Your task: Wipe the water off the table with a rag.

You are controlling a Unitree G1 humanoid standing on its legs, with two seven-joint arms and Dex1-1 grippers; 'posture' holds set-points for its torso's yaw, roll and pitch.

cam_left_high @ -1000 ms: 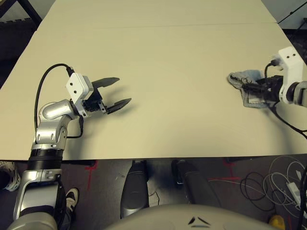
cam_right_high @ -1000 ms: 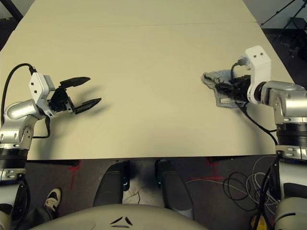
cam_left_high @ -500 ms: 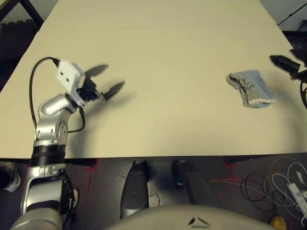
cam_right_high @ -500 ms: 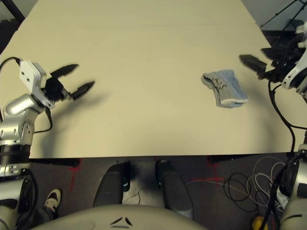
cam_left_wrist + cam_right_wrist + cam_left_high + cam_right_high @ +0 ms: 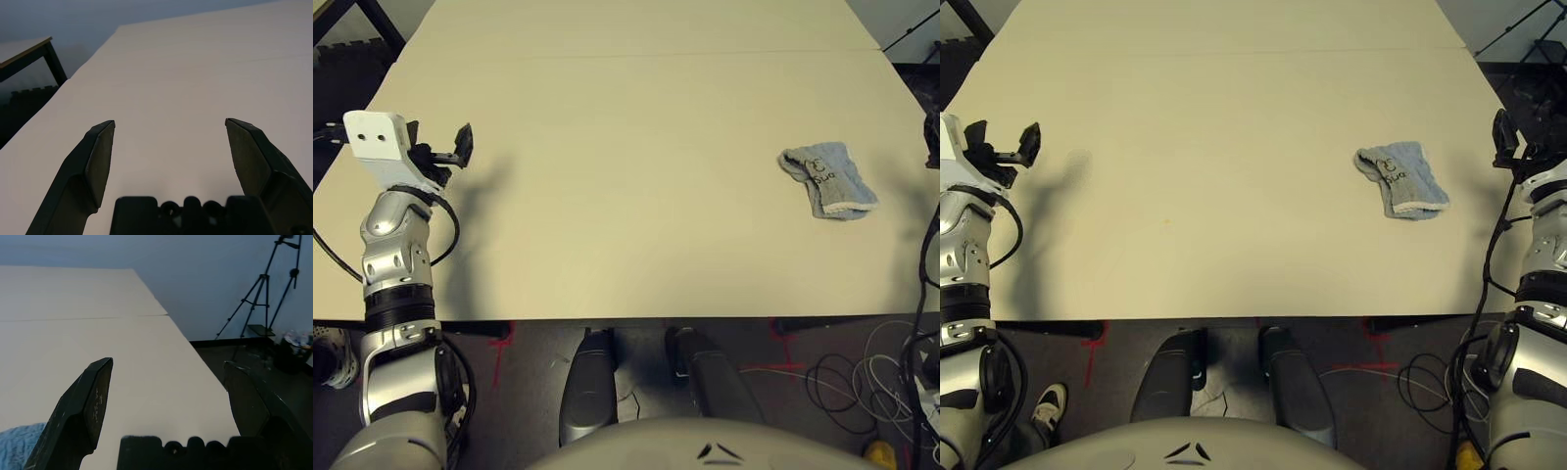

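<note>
The rag (image 5: 827, 178), a crumpled grey-blue cloth with a pale edge and a dark printed mark, lies free on the right side of the beige table (image 5: 636, 147). One corner of the rag (image 5: 19, 445) shows beside my right gripper's fingers. My right gripper (image 5: 1506, 137) is raised at the table's right edge, apart from the rag, and stands open (image 5: 168, 364) and empty. Over the table's left edge my left gripper (image 5: 450, 152) is lifted and open (image 5: 168, 127), holding nothing. A tiny orange speck (image 5: 1166, 221), possibly the water, marks the near-left tabletop.
A thin seam (image 5: 636, 54) crosses the far part of the table. Off the right side stands a tripod (image 5: 264, 293), and cables (image 5: 891, 372) lie on the floor. A dark table (image 5: 29, 54) stands beyond the left edge.
My right gripper has let go of the rag and drawn back to the right edge. The left arm has swung outward and up to the left edge. The rag stays put.
</note>
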